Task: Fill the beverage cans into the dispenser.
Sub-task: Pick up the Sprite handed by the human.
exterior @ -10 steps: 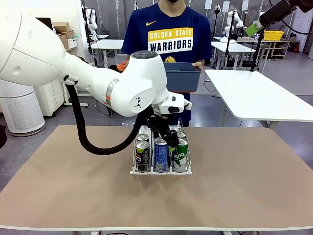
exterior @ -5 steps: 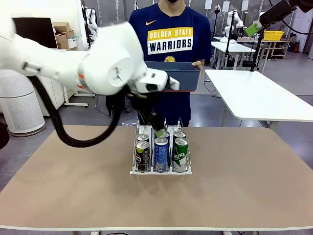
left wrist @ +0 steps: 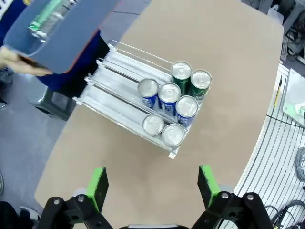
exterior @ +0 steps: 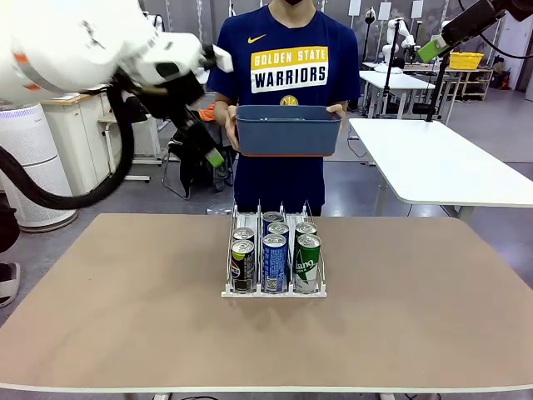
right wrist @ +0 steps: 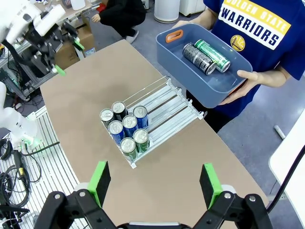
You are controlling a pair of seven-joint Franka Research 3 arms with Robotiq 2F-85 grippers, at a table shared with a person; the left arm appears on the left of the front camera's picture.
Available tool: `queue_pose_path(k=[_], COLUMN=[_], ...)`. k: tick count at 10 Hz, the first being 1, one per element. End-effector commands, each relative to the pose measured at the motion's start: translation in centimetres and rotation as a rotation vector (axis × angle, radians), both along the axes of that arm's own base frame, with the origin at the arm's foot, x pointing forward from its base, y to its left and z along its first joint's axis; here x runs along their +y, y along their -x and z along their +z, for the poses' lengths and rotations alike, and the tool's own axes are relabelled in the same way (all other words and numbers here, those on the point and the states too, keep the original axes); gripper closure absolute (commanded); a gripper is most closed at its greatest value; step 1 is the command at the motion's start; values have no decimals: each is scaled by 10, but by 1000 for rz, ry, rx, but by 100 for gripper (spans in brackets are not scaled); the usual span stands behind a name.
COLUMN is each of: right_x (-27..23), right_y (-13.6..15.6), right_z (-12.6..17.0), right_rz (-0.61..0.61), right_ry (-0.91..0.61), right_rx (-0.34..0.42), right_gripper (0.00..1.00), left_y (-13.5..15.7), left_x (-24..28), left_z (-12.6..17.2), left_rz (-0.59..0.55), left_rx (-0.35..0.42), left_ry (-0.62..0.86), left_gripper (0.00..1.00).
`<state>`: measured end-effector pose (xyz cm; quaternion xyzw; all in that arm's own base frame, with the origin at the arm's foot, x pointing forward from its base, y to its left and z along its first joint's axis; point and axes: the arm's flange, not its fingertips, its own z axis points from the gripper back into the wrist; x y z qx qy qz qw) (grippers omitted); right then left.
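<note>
The dispenser, a clear three-lane rack on a white base, stands mid-table with several beverage cans at its front end: black, blue and green. From above I see the dispenser and its cans below my left gripper, which is open and holds nothing. In the front view that left gripper hangs high at the left, well clear of the rack. My right gripper, also open with nothing in it, looks down on the dispenser from high at the right.
A person at the far side holds a blue-grey bin at chest height. In the bin lie a black can and a green can. Bare tabletop surrounds the rack. A white table stands at the back right.
My left arm has lifted off the front of the dispenser and swung up and to the left, still open. The cans in the rack stay put.
</note>
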<state>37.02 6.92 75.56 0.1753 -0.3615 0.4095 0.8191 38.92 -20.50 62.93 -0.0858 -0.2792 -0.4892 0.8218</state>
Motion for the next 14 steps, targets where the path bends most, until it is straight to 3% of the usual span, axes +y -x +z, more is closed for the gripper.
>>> queue_pose_path(k=[1, 4, 13, 14], right_x=[0, 0, 0, 0], right_y=[0, 0, 0, 0], right_z=[-1, -1, -1, -1], right_rz=[1, 1, 1, 1], right_ry=[-1, -1, -1, -1], right_rx=[2, 2, 2, 2], right_gripper=[0, 0, 0, 0], left_y=[0, 8, 8, 13], left_x=[11, 23, 22, 17], left_z=[21, 51, 58, 66], left_rz=[-3, 3, 13, 26], left_rx=[-11, -69, -72, -108], left_ry=[8, 14, 36, 17], left_gripper=[0, 0, 0, 0])
